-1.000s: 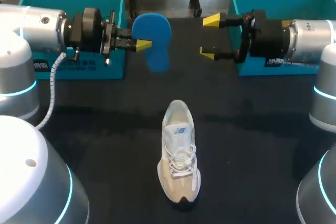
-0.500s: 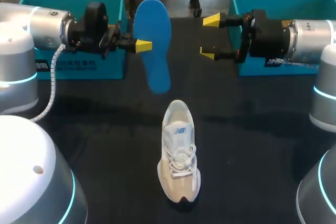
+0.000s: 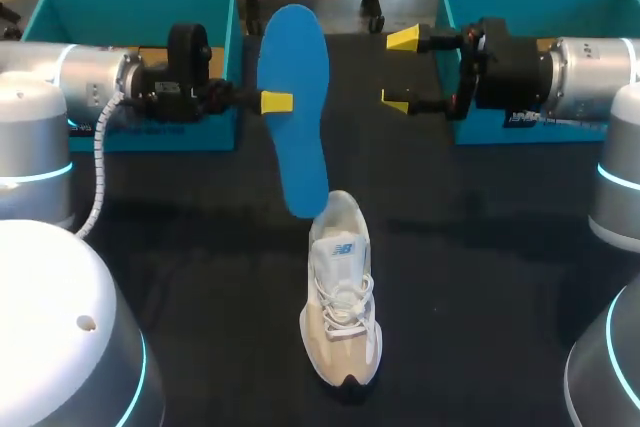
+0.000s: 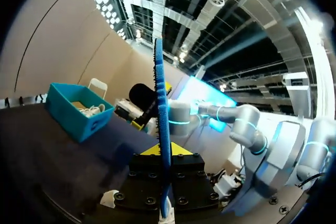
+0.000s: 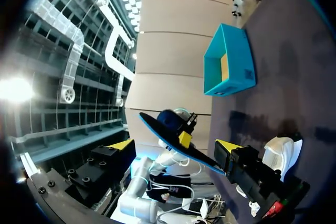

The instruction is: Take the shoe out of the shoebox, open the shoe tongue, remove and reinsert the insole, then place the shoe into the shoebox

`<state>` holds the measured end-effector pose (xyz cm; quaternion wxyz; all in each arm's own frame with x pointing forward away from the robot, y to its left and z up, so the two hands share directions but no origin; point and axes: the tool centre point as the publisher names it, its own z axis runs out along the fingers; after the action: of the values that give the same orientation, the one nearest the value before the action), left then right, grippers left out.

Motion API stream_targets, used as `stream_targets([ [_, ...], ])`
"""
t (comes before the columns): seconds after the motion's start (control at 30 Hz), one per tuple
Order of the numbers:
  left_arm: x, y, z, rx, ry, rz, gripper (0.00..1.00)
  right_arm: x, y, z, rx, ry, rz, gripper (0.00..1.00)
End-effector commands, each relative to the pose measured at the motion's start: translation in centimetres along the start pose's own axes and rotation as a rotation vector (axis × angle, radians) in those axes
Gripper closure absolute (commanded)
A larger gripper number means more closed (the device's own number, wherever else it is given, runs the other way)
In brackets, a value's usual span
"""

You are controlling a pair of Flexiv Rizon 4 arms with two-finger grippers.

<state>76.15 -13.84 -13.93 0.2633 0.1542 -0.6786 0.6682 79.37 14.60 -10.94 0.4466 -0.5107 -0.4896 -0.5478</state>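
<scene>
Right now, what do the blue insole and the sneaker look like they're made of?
The blue insole: probably foam, matte; thin, evenly coloured, no shine. The sneaker: seemingly white mesh or textile with beige suede-like panels, matte; exact fabrics uncertain.

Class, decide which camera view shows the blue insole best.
The head view: the insole shows its whole face, pinched by the left gripper. The left wrist view shows it edge-on; the right wrist view, small and slanted.
</scene>
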Motion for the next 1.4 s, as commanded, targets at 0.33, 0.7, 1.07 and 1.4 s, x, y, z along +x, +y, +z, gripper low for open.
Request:
stream_targets([
  [0.33, -1.0, 0.4, 0.7, 0.079, -0.021, -0.671, 1.00, 0.0, -0.1, 0.1, -0.001, -0.003, 0.000, 0.00],
  [0.7, -3.3, 2.4, 1.1, 0.063, -0.029, -0.774, 1.00, 0.0, -0.1, 0.1, -0.001, -0.003, 0.000, 0.00],
  [1.07, -3.6, 2.7, 0.8, 0.085, -0.020, -0.816, 1.00, 1.2, 0.1, 0.7, 0.064, -0.220, -0.045, 0.00],
  [1.4, -3.6, 2.5, 0.8, 0.114, -0.025, -0.924, 1.00, 2.6, 1.1, 1.7, 0.209, -0.561, -0.011, 0.00],
])
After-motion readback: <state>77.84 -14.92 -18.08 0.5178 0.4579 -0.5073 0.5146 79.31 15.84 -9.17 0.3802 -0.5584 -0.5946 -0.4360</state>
